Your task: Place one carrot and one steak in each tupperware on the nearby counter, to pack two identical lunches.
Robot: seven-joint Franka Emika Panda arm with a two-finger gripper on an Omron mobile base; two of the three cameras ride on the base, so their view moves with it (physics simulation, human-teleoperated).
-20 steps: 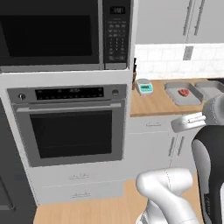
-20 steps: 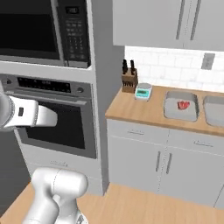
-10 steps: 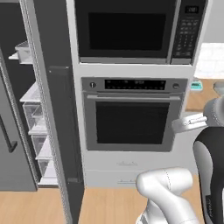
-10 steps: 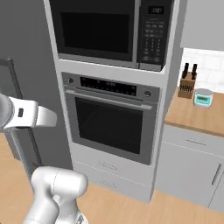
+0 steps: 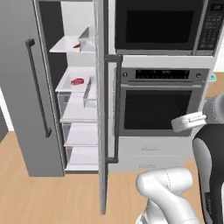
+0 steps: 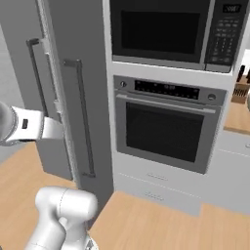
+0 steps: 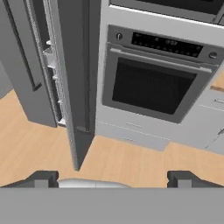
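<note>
The open fridge [image 5: 65, 87] holds 1 steak [image 5: 77, 81] on a middle shelf and a red item, too small to identify, on the shelf above; the steak likely handles soft, limp and slippery, so the gripper [image 7: 111, 177], released and empty, should pinch across its thick center.

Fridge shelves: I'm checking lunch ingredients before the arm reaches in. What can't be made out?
- Carrots: none identifiable; small red item on top shelf, left base view, too small.
- Right base view: fridge door hides shelves.
- Steak: 1 visible.
- Gripper open, empty.
</note>
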